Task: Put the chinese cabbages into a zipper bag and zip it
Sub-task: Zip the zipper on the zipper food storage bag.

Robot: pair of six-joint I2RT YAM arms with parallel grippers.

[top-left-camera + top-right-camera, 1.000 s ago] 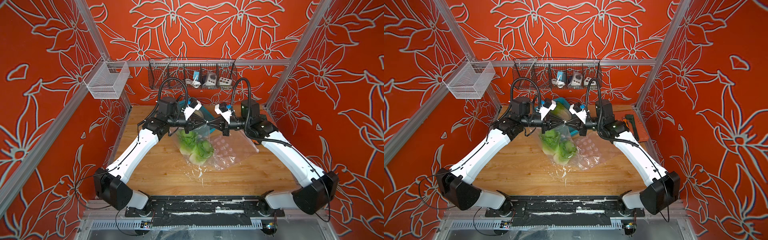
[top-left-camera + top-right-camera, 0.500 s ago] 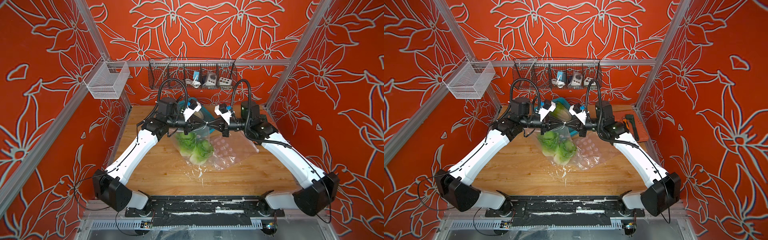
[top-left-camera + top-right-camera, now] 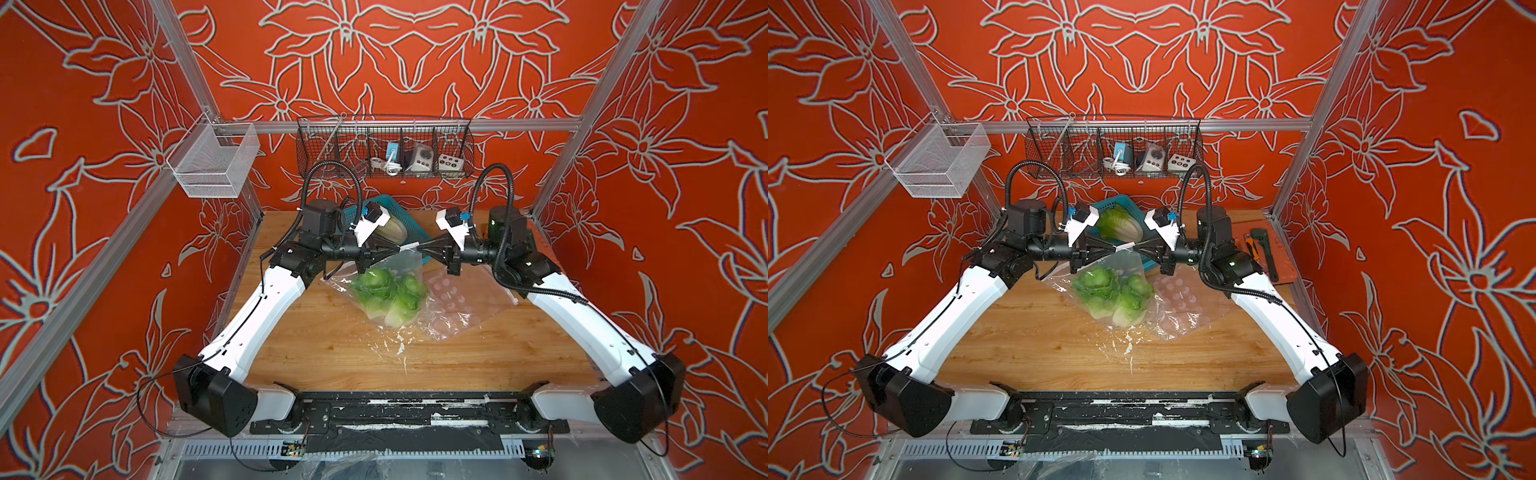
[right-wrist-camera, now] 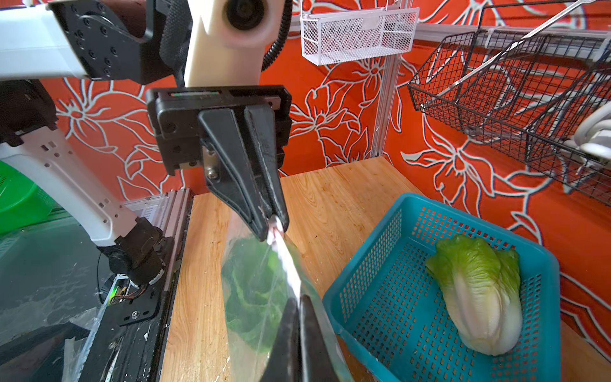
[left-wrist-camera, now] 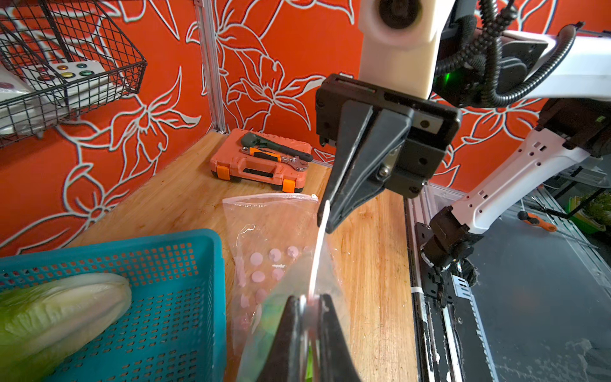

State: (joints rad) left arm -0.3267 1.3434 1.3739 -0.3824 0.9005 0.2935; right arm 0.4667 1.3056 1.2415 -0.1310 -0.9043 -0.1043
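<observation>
Item: zipper bag [image 3: 409,268], clear, hung betw. both arms above table [image 3: 332,353]. Grip: left gripper [image 3: 395,248] & right gripper [image 3: 420,248], jaws closed, each pinching white zip strip [image 5: 318,254]. Contents: two chinese cabbages [image 3: 388,293] inside; third head [image 4: 479,291] lies in blue basket [image 4: 373,264]. Step, est.: sealing. Next needs: steady pinch slid along strip w/o slipping; third head prob. wants bagging first.

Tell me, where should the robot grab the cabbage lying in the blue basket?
Probably across its firm white lower half, coming from above: the cabbage lies flat on its side, and the basket walls would block a sideways approach.
</observation>
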